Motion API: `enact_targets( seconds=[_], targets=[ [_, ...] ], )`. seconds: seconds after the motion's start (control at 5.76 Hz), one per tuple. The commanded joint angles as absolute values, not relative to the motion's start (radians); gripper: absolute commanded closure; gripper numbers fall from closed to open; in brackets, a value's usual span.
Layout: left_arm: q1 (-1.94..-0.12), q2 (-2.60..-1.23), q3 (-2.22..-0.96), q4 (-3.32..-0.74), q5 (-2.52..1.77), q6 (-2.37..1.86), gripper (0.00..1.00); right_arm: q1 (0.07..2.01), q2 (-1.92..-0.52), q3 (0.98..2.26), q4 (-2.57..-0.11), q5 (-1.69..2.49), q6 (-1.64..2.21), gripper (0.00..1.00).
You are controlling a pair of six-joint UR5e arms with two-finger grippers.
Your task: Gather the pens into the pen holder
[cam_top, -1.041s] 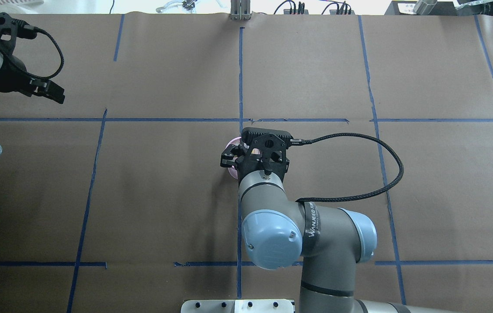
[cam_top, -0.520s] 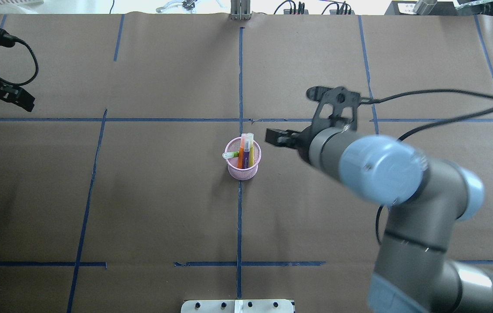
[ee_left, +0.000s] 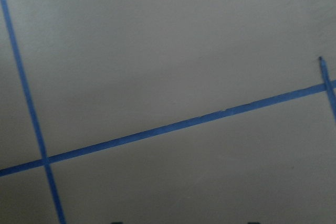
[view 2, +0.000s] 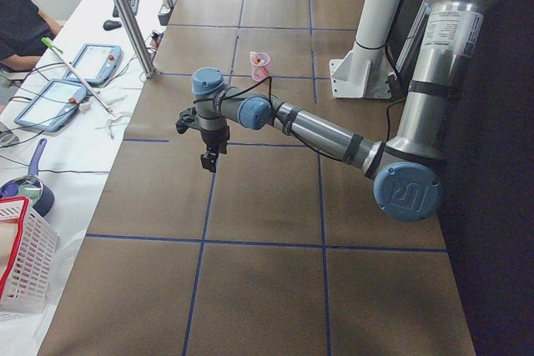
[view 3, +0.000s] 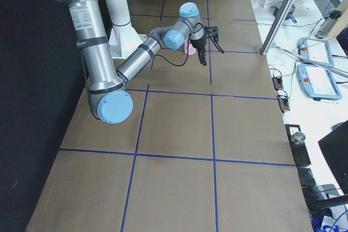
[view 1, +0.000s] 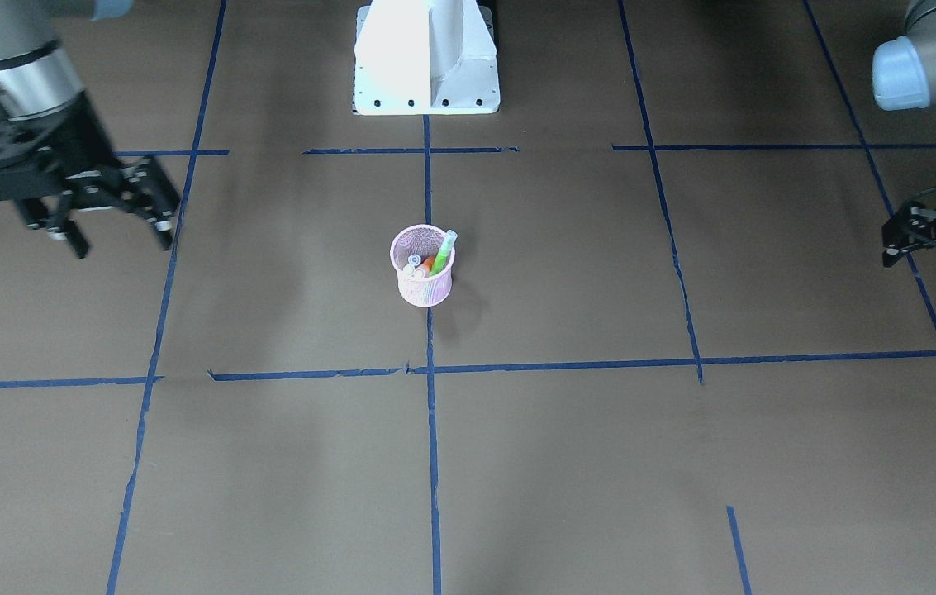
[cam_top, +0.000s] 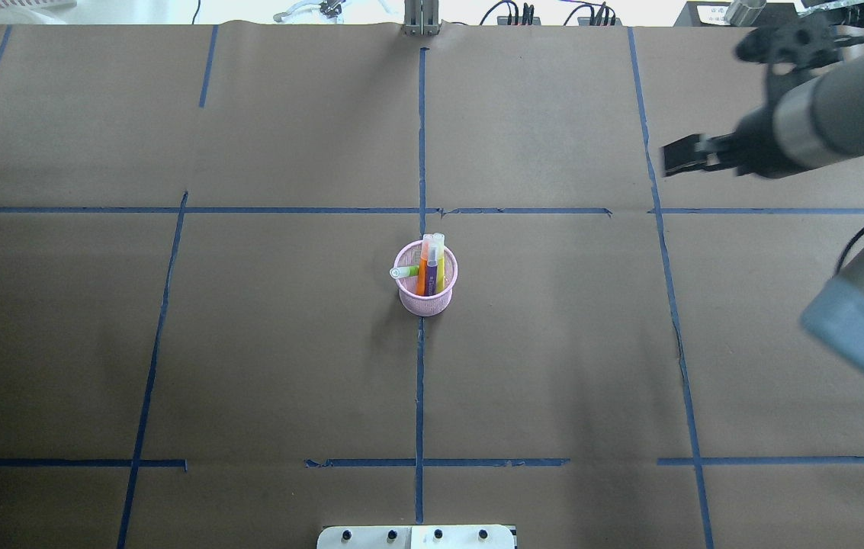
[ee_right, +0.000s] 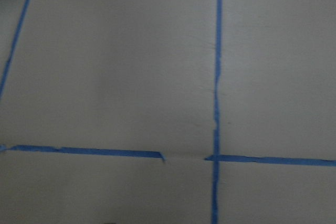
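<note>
While pens fill holder | right fingers apart, empty | left fingers apart, empty

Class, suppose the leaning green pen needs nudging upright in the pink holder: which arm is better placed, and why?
Probably right. Its open, empty right gripper hangs nearer the pen holder than the left gripper, which is out by the overhead view's edge. Both are well clear of the green pen.
</note>
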State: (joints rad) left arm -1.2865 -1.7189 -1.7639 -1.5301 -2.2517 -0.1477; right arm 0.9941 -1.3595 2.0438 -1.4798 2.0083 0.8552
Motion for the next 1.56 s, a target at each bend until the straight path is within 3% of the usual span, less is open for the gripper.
enact_targets(
  seconds=[0.0, 0.17, 0.35, 0.52, 1.39],
  targets=[
    [-1.400, -1.662, -1.688, -1.529, -2.383, -0.004, 0.17, 1.305, -1.492, 1.911, -1.482, 2.285, 0.499, 0.00],
    [-1.435, -1.635, -1.668, -1.529, -2.385, 0.058, 0.12, 1.400, -1.555, 1.837, -1.499, 2.319, 0.313, 0.00],
    [-1.446, -1.612, -1.663, -1.523, -2.385, 0.058, 0.00, 1.472, -1.583, 1.712, -1.523, 2.321, 0.081, 0.00],
    [-1.454, -1.585, -1.667, -1.519, -2.419, 0.058, 0.00, 1.526, -1.579, 1.589, -1.560, 2.335, -0.098, 0.00],
    [-1.505, -1.609, -1.634, -1.516, -2.415, 0.060, 0.00, 1.563, -1.552, 1.557, -1.625, 2.324, -0.222, 0.00]
  ],
)
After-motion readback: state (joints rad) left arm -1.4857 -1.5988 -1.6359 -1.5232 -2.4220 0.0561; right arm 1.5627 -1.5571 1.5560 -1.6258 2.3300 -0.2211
